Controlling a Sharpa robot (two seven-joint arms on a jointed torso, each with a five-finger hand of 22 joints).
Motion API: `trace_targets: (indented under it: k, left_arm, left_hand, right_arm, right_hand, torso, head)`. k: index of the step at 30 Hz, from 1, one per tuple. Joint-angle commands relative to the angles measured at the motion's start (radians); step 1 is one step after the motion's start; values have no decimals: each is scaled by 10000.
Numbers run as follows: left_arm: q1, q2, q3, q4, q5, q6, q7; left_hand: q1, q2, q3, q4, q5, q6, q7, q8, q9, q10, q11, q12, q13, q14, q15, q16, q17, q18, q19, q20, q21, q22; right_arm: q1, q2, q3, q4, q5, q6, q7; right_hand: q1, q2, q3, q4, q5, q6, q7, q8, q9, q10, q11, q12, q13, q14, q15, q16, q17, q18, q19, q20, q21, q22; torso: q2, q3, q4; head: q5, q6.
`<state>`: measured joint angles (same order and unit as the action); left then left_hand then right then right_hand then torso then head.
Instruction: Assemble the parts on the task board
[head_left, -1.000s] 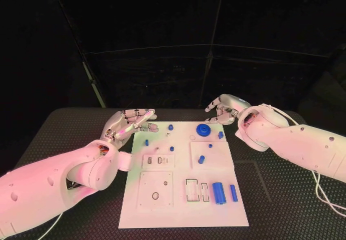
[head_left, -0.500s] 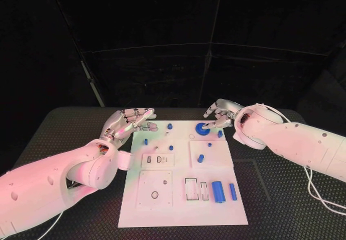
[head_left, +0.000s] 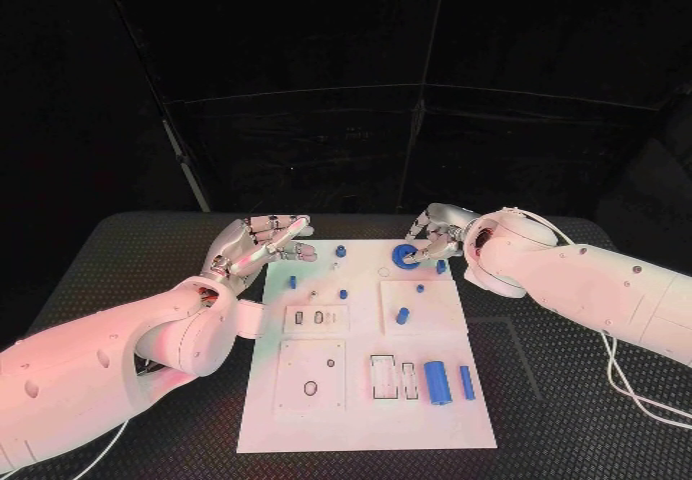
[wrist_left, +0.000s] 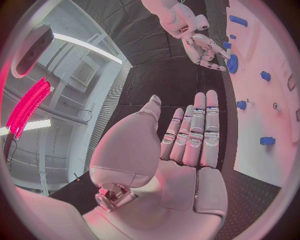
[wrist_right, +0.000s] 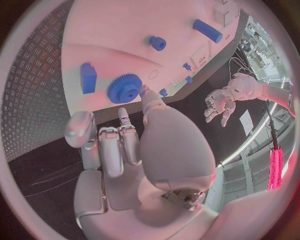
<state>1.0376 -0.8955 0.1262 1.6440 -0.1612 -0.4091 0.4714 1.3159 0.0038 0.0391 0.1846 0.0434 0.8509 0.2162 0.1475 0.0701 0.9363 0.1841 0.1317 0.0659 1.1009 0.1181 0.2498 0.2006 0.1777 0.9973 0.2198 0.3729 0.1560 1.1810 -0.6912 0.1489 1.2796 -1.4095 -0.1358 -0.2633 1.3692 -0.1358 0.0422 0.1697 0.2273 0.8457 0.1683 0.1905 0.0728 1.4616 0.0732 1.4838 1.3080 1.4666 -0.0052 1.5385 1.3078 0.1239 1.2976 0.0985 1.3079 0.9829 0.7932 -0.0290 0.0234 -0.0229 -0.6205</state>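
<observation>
Right robot hand hovered at the blue gear near the far edge of the task board, fingers parted, tips just beside the gear; possibly touching, hard to tell, nothing plainly held. Left robot hand hung off the board's far left corner, flat, fingers spread, empty. Best closed on the gear's rim from above, then lifted straight. Small pegs stood near the gear; bare tabletop beyond the board gave room.

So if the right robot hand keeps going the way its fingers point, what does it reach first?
Most likely the blue gear at the far edge of the white board; the right robot hand points at it, fingertips close, though contact is unclear.
</observation>
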Motion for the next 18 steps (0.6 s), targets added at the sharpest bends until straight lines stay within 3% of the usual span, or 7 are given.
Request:
trace_targets:
  k: [1,18]
  left_arm:
    - [15,18,11,3,-14,133,49]
    - [15,33,11,-43,-14,150,47]
  left_hand:
    - [52,73,-56,-12,40,34,251,-59,-11,45,-4,-23,-11,50,14,-29,11,29,70,4,-39,-12]
    - [62,82,-65,-25,41,47,248,-69,-13,61,-6,-35,-9,56,14,-43,22,30,75,4,-46,-17]
  right_arm:
    - [11,24,5,-18,-417,219,-103]
    - [-31,129,1,-138,-767,446,-85]
  right_hand:
    - [113,50,75,10,147,-21,-23,89,17,437,48,59,1448,877,71,56,1798,-142,9,83,50,19]
    - [335,281,205,-237,187,217,-79,363,42,574,4,247,1725,895,37,94,1899,-164,51,59,139,165]
  torso:
    - [2,3,-1]
    - [3,-2,-2]
  head:
    - [0,-13]
    - [3,-102]
